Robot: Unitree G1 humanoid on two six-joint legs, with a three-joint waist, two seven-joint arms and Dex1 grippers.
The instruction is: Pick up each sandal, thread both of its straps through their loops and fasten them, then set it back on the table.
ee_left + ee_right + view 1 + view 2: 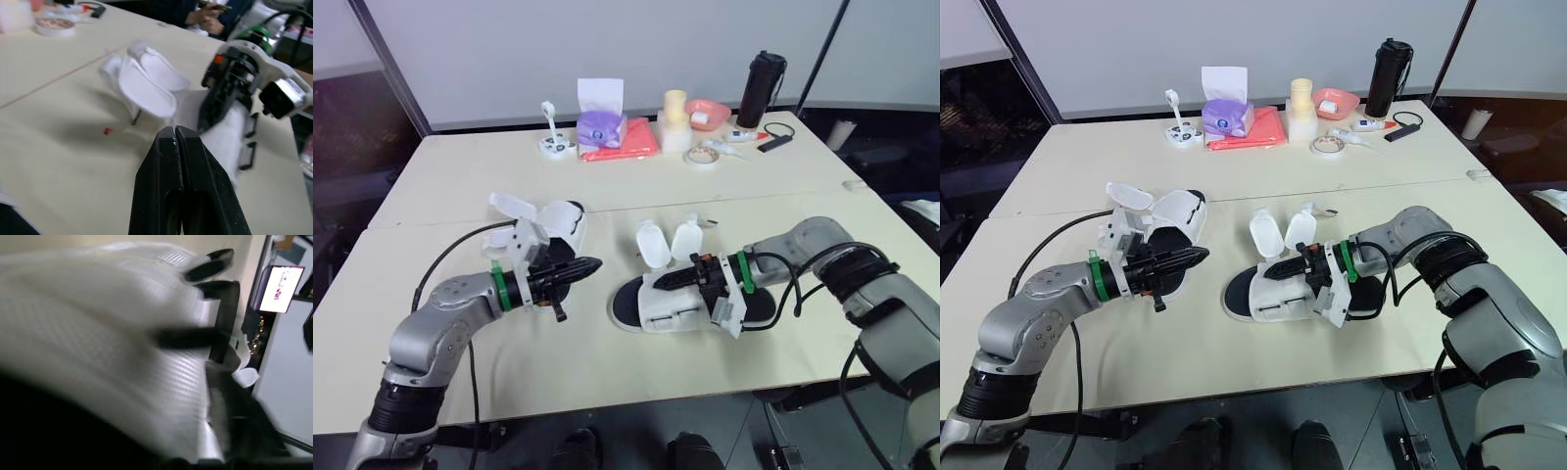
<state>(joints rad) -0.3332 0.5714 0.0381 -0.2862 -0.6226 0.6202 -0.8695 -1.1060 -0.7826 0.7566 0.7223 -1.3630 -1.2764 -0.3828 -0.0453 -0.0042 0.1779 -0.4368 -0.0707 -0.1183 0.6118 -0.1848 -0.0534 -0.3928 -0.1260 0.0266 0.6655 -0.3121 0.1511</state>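
Left gripper (590, 264): hovers low over the cream table (460, 176), pressed together with nothing pinched, and points toward the robot's right. Shows the same closed tips in the left wrist view.

Left sandal (564, 225): lies flat on the table just behind and beside that gripper, black footbed up, with white strap flaps (513, 204) flung open toward the far left. Cannot tell whether it touches the gripper.

Right sandal (651, 311): rests flat on the table near the front middle, well apart from the other, toe end toward the left. Has two white strap tabs (651, 242) standing open side by side behind it, unthreaded.

Right gripper (664, 282): lies low across the right sandal's white upper and points toward the left gripper. Cannot tell whether it is spread or clamped.

Along the far edge, from the left:
- a small white stand (552, 143)
- a purple tissue box (600, 126) with a white sheet up
- a coral cloth (631, 140) just beside it
- a pale yellow roll (675, 102)
- a tape ring (702, 157)
- a pink bowl (708, 112)
- an upright black bottle (761, 90)
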